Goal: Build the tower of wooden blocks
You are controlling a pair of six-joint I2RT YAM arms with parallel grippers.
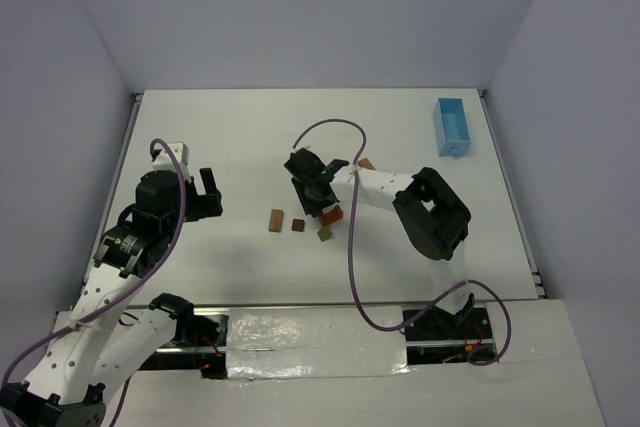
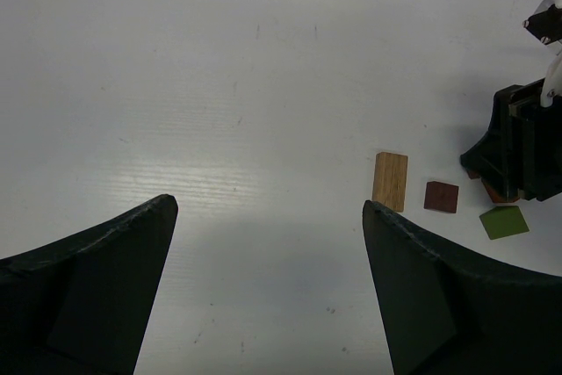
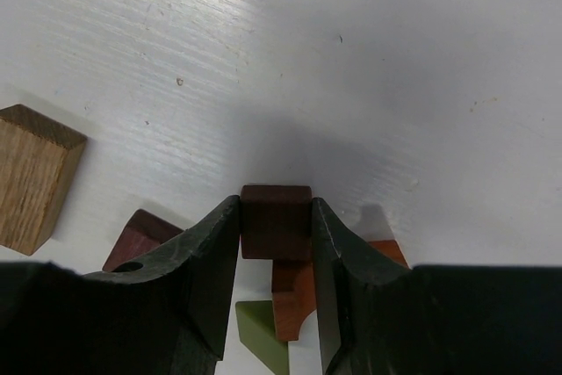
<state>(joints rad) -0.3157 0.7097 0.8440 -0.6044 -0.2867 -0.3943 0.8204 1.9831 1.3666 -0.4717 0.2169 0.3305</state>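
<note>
My right gripper [image 1: 318, 197] [image 3: 277, 206] is shut on a small dark red block [image 3: 277, 226], held just above an orange arch block [image 3: 294, 292] [image 1: 331, 213] on the table. An olive green block [image 3: 259, 333] [image 1: 325, 234] lies beside the orange one. A second dark red block [image 1: 298, 225] [image 3: 140, 236] and a tan block [image 1: 275, 219] [image 3: 31, 177] lie to the left. My left gripper [image 1: 208, 192] [image 2: 270, 204] is open and empty, well left of the blocks. Its view shows the tan block [image 2: 390, 180], the dark red block [image 2: 442, 197] and the olive block [image 2: 504, 222].
A light blue tray [image 1: 452, 125] stands at the far right of the table. Another tan block [image 1: 366, 163] lies behind the right arm's wrist. The right arm's elbow [image 1: 432, 212] leans over the table's right middle.
</note>
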